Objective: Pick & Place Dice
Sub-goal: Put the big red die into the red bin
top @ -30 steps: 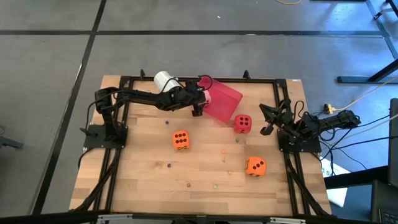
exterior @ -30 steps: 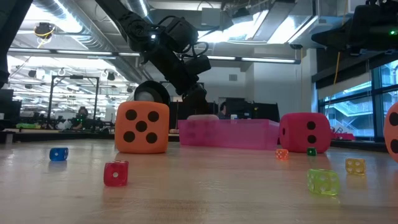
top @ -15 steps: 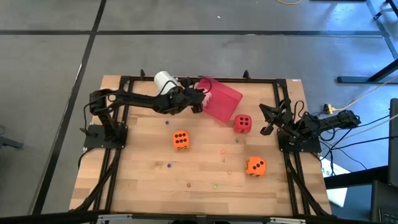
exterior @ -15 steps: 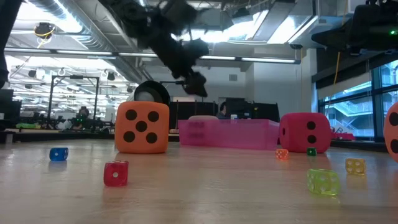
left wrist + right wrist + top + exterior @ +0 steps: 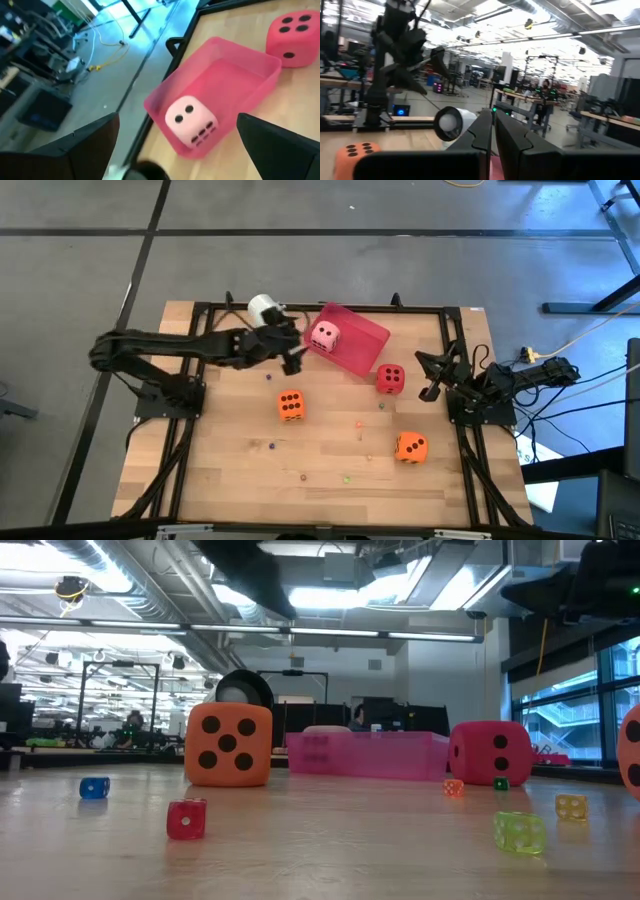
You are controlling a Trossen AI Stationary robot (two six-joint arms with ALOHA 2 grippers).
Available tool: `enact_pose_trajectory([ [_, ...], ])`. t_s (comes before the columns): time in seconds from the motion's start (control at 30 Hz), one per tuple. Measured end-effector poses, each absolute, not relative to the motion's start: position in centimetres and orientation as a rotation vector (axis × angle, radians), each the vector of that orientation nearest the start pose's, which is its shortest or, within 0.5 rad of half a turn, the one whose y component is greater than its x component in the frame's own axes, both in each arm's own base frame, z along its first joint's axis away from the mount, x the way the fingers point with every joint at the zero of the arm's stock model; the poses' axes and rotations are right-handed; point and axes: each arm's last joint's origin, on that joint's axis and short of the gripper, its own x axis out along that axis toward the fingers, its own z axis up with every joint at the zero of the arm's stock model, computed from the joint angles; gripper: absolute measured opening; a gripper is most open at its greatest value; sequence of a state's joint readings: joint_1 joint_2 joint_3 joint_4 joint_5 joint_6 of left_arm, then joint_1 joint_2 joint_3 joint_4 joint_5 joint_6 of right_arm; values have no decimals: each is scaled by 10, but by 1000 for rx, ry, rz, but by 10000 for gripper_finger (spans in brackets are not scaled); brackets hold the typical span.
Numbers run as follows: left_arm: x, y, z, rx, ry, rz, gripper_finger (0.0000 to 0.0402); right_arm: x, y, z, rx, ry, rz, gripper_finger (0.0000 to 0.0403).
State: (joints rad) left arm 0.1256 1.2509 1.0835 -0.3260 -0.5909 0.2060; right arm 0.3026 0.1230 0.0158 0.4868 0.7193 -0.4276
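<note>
Pink die (image 5: 324, 335) lying in the pink tray (image 5: 366, 346) at the table's far edge, apparently placed; left gripper (image 5: 291, 357) just left of tray, fingers apart and empty; right gripper (image 5: 431, 376) parked right, fingers together; red die (image 5: 390, 379) and two orange dice (image 5: 291, 405) on the table.

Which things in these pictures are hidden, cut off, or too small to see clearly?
- Pink die in the tray: low view, hidden behind the tray wall.
- Second orange die: low view, cut off by the right edge.
- Left gripper: low view, only a dark blurred arm at the top edge.
- Small dice pips: high view, too small.
- White cup: right wrist view, partly hidden by the right gripper.
</note>
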Motion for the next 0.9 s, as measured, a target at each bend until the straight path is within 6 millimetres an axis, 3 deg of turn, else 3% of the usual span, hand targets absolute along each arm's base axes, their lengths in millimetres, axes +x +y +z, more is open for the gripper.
enact_pose_trajectory([
  [0.13,238,41,325,226,535,654,400,93,10,202,-245,-240,-441,25],
  [0.33,212,30,301,141,489,644,400,94,11,202,-237,-254,-403,53],
  [0.5,205,26,280,123,433,649,400,93,7,201,-158,-238,-492,114],
  [0.63,204,26,268,131,449,651,400,94,7,201,-135,-247,-469,170],
  [0.9,206,27,271,139,412,653,400,102,9,195,-100,-211,-405,271],
])
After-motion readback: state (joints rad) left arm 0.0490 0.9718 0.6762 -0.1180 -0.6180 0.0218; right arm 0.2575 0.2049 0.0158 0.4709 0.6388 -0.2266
